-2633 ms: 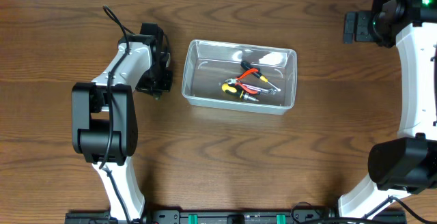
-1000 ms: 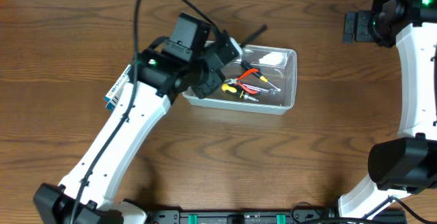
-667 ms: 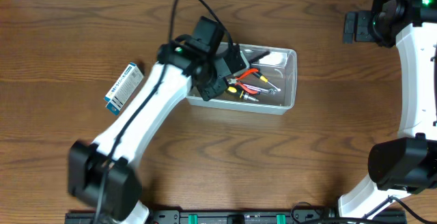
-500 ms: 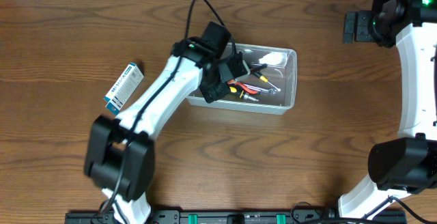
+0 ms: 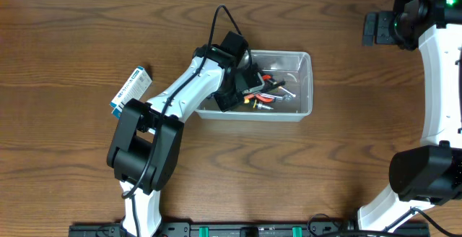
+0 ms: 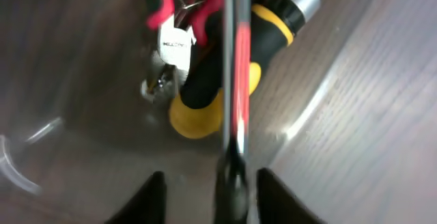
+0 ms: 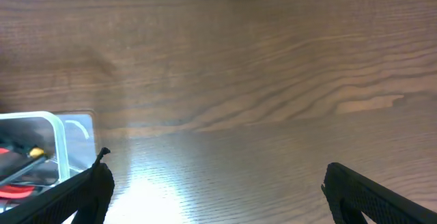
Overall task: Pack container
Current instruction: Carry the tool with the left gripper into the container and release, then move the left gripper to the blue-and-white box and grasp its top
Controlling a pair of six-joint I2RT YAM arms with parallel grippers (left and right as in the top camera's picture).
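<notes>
Left fingers (image 6: 153,200) spread around thin tool (image 6: 234,60) over the container (image 5: 307,85); right fingers (image 7: 82,193) apart.

A brown wood-grain table (image 5: 325,165) is carrying two things: a clear greyish plastic container (image 5: 307,85), rectangular with rounded corners, is sitting near the middle, toward the far side, and a small blue-and-white cardboard box (image 5: 131,91) is lying flat well to its left, turned at an angle on the bare wood. The two are resting apart, with tabletop showing between them.
</notes>
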